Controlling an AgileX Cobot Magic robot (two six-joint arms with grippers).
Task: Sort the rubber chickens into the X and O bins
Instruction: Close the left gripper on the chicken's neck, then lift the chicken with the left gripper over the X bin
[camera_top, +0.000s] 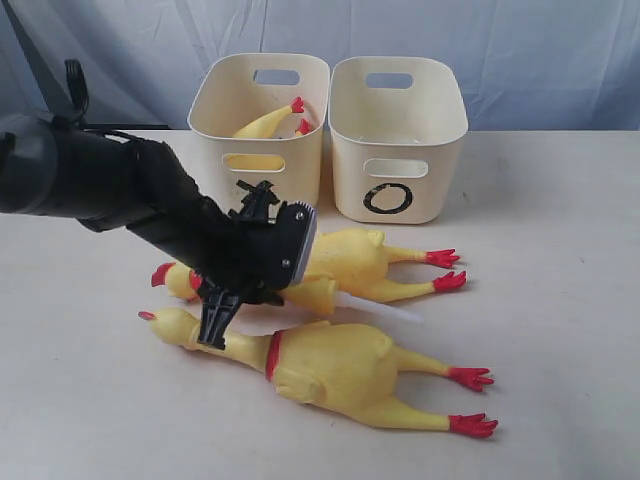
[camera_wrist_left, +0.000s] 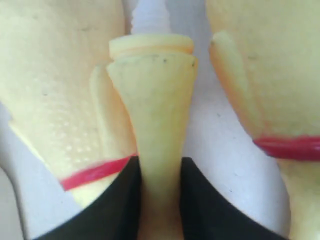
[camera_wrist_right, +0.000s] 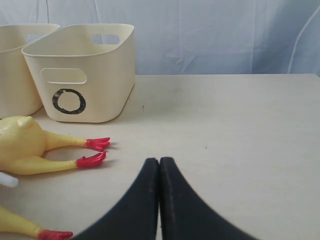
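While lowered at the left over the table (camera_top: 90, 400), clamps the left gripper (camera_wrist_left: 161, 170) tight on the small chicken (camera_wrist_left: 155, 90), wedged between the rear chicken (camera_top: 350, 255) and the front chicken (camera_top: 340, 365), both large. Behind, holds a fourth chicken (camera_top: 262, 123) inside the left bin (camera_top: 210, 130), mark mostly hidden; just beside it, the O bin (camera_top: 440, 170). Farther right, shows the right gripper (camera_wrist_right: 159, 170) pressed shut on nothing.
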